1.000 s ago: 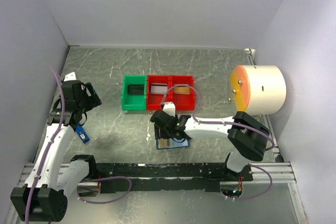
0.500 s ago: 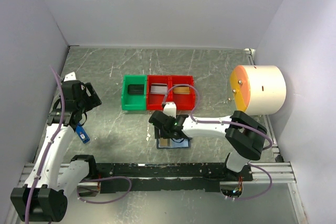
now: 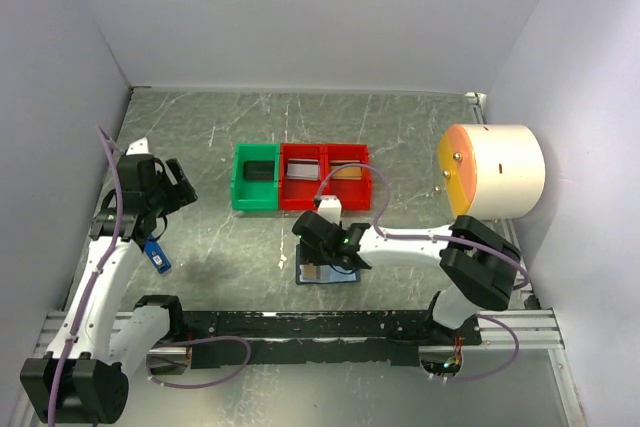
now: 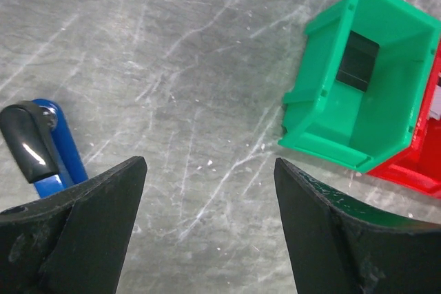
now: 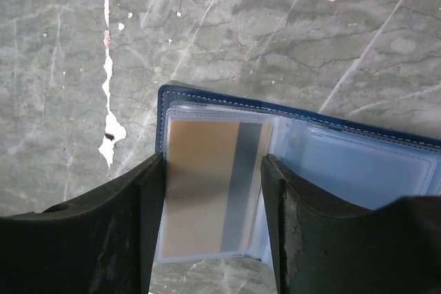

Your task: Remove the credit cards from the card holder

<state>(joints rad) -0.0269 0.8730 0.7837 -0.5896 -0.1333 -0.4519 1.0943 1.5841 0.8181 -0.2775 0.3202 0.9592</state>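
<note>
Right claw stands low over the small dark navy-blue folding card holder, which lies open and flat on the grey marbled table directly under it. Its 2 black fingers straddle the thin tan card with a grey stripe, which sits inside a clear plastic pocket between them. The fingers are at the 2 long edges of that pocket, but one cannot tell whether they already pinch it or only bracket it.

Compared with 1 second ago, the claw went a little to its left and came back, and it is now set more squarely over the holder. The holder itself did not shift, and the tan card did not come out. The judgement is that the claw was correcting its aim, and pulling this card out is not yet begun.

Beyond the claw, the green plastic bin has a dark card inside. Far to the claw's left, the left claw hangs released and empty, just starting to move to the right.
</note>
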